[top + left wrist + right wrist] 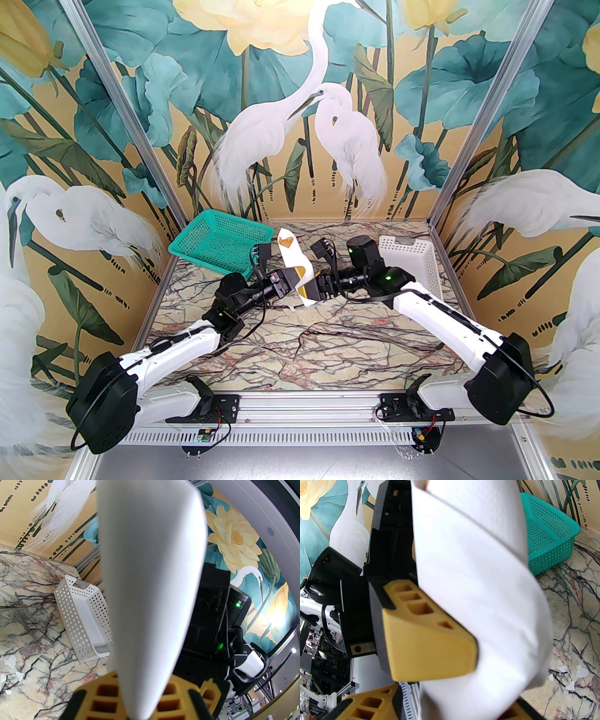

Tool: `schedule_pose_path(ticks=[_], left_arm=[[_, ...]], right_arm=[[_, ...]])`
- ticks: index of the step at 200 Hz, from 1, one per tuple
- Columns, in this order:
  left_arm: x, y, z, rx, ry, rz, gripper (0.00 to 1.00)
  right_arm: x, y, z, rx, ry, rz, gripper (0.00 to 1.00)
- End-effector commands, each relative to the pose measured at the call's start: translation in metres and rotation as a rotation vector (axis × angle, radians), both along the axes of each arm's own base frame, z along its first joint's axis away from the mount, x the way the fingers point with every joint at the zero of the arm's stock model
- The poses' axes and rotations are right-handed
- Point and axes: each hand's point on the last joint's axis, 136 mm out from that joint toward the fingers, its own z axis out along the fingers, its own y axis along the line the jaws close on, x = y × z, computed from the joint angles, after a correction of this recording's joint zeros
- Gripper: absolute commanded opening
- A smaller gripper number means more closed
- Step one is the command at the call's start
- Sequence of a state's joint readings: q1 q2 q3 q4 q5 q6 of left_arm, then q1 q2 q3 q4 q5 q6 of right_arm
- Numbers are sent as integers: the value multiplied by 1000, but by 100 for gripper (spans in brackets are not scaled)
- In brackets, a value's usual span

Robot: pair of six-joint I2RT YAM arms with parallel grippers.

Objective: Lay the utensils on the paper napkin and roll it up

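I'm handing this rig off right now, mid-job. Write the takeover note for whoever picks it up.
Left gripper: shut on the napkin roll, holding it tilted above the table.
Right gripper: open, fingers either side of the roll, with a gap on one side.
Utensils: inside the roll, orange-brown tips poking out of its far end.
Done: utensils wrapped, napkin rolled.
Left: probably close the right gripper to steady the roll, then set it down.

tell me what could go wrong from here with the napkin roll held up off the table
The utensils poke out the top of the napkin roll and could slip out if it tips. The right gripper isn't clamped yet beside the shut left gripper, so the roll might unwrap.
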State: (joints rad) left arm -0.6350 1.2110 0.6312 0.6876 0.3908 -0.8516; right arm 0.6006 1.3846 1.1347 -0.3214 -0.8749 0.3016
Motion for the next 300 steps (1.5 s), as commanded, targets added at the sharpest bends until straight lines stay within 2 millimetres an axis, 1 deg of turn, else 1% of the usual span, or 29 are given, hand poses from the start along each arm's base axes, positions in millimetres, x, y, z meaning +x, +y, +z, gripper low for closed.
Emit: schedule_pose_path(ticks=[1, 32, 57, 89, 104, 125, 133, 148, 163, 173, 186, 197, 225, 242, 300], left_arm=[[-2, -3, 23, -47, -50, -33, 0], [-4, -5, 23, -49, -53, -47, 0], [-7, -5, 26, -60, -73, -60, 0], [-12, -6, 32, -72, -95, -88, 0], [-15, -7, 34, -71, -103, -101, 9], [-19, -6, 39, -73, -117, -124, 17], [-20, -4, 40, -75, -117, -126, 22], [-20, 1, 42, -80, -119, -119, 27], [-21, 8, 43, -83, -123, -110, 40], [-21, 11, 44, -88, -126, -105, 46], [-23, 14, 44, -91, -127, -106, 51], [-25, 14, 44, -87, -130, -115, 52], [-25, 8, 44, -90, -120, -158, 55], [-23, 4, 43, -105, -113, -177, 53], [-23, -4, 45, -162, -115, -236, 28]], right_arm=[[-6, 7, 17, 60, -41, 63, 46], [-16, 9, 25, 100, -52, 106, 35], [-18, 7, 28, 108, -67, 107, 26], [-20, 3, 28, 115, -67, 107, 6], [-18, 1, 27, 118, -64, 97, 2], [-14, -6, 26, 129, -60, 77, 0], [-12, -9, 25, 130, -61, 65, 0], [-12, -12, 25, 131, -64, 59, 0], [-14, -14, 25, 131, -69, 60, 0], [-14, -14, 24, 130, -70, 58, 0], [-15, -15, 24, 133, -73, 62, 0], [-17, -14, 25, 141, -71, 71, 0], [-22, -12, 29, 162, -74, 97, 0], [-26, -10, 31, 169, -79, 114, 0], [-36, -6, 27, 162, -66, 160, 0]])
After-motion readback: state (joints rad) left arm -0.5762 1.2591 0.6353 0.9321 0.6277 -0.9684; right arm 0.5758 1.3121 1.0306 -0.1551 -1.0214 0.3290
